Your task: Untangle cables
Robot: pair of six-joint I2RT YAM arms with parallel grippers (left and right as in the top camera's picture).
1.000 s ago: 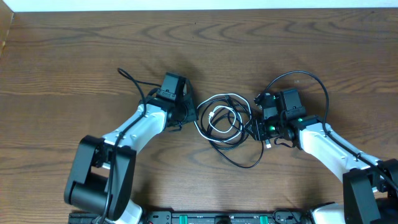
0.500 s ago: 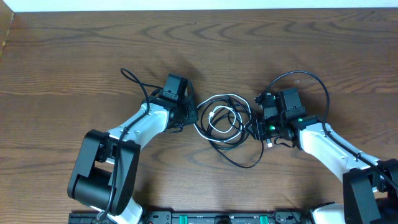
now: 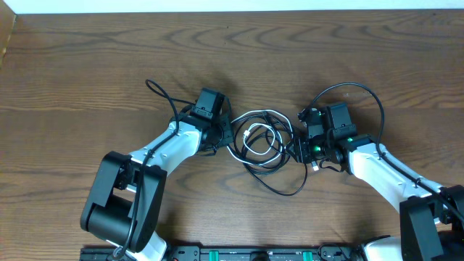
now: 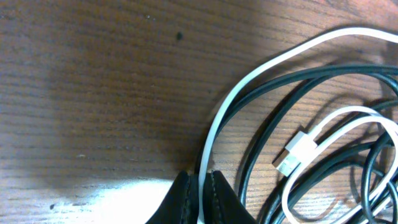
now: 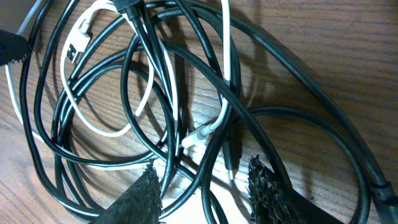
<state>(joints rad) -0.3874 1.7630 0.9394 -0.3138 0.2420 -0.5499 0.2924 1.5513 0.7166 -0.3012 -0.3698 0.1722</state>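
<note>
cables (image 3: 262, 139) coiled on tabletop (image 3: 109, 65) between both arms | left jaws: all but closed, pinching white cable (image 4: 273, 59) at coil's left edge, strand running rightward from them | right jaws: spread wide astride black strands, gripping nothing

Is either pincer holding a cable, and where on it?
Left pincer pinches the white cable on its outer loop; right pincer is open, holding nothing.

Tangled cables (image 3: 259, 139) filling the gap between left hand (image 3: 228, 139) and right hand (image 3: 299, 149), bare table (image 3: 109, 65) beyond
</note>
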